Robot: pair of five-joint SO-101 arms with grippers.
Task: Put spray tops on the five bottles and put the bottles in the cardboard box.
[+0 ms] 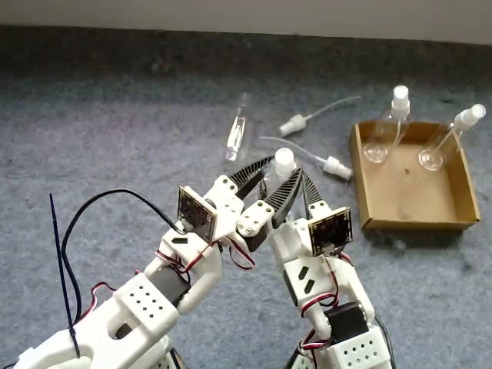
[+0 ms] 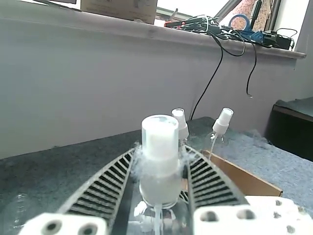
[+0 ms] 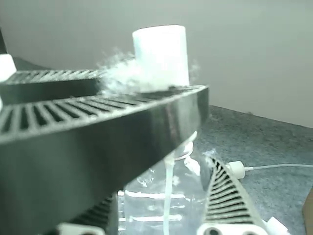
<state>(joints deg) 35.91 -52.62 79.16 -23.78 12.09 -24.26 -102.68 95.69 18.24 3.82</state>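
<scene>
Mid-table, between the arms: bottle (image 3: 161, 210) stood upright, spray top (image 2: 160, 142) on its neck.
Left gripper (image 2: 161, 152): clenched on the spray top.
Right gripper (image 3: 161, 196): clamped around the bottle body, lower down.
Step, judged: seating the top. Keep the dip tube (image 3: 168, 188) straight, press along the bottle axis, hold the bottle firm, no tilt.
Cardboard box (image 1: 407, 192): held capped bottles (image 1: 388, 123) (image 1: 450, 138).
Table (image 1: 115, 115): bare bottle (image 1: 237, 132) and loose tops (image 1: 294, 123) (image 1: 337, 167) lay waiting.

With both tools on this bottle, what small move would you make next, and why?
Probably a slight downward press by the left tool on the spray top. It grips the top's collar while the right tool holds the bottle, and the tube is already inside; whether the collar is fully seated cannot be seen.
</scene>
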